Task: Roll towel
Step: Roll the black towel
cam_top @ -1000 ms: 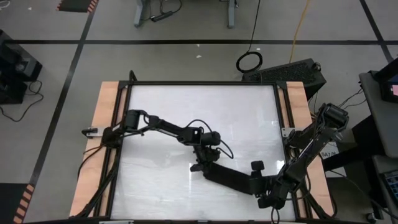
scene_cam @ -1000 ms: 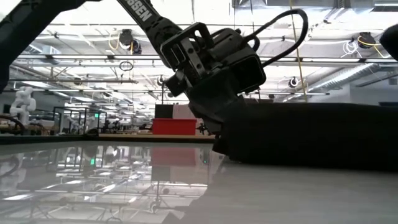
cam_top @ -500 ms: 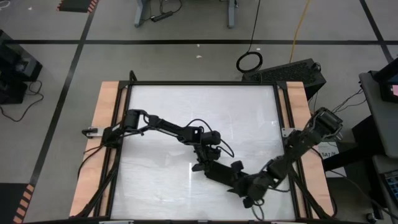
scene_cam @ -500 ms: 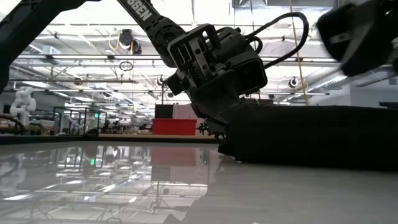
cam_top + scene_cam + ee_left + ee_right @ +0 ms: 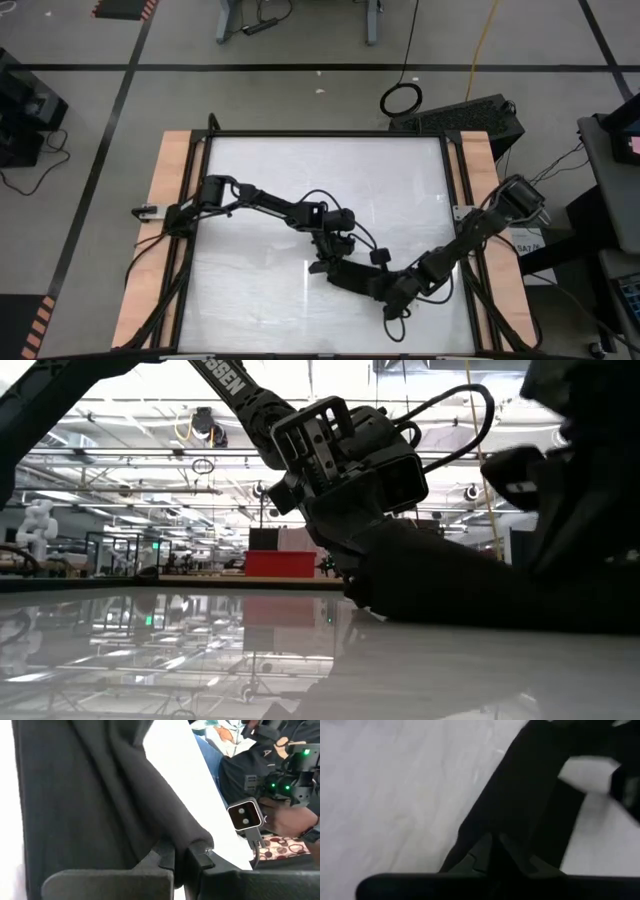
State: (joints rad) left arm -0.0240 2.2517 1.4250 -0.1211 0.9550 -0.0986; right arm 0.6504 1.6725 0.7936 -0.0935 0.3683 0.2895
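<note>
Left wrist view: left pincer [image 5: 182, 857] pinches the towel's [image 5: 90, 795] folded edge.

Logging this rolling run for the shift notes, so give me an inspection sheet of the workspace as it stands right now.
Surface: glossy white tabletop with wooden side strips.
Job's things: plain black soft cloth towel, bunched into a long roll near the front middle of the table.
Clutter: nothing seen.
Grippers: left pincer shut on the towel's end; right pincer closed on the towel's other end.
Cables: black cable loops over the left wrist.
Surroundings: grey floor with black tape lines; a person sits beyond the table.
</note>
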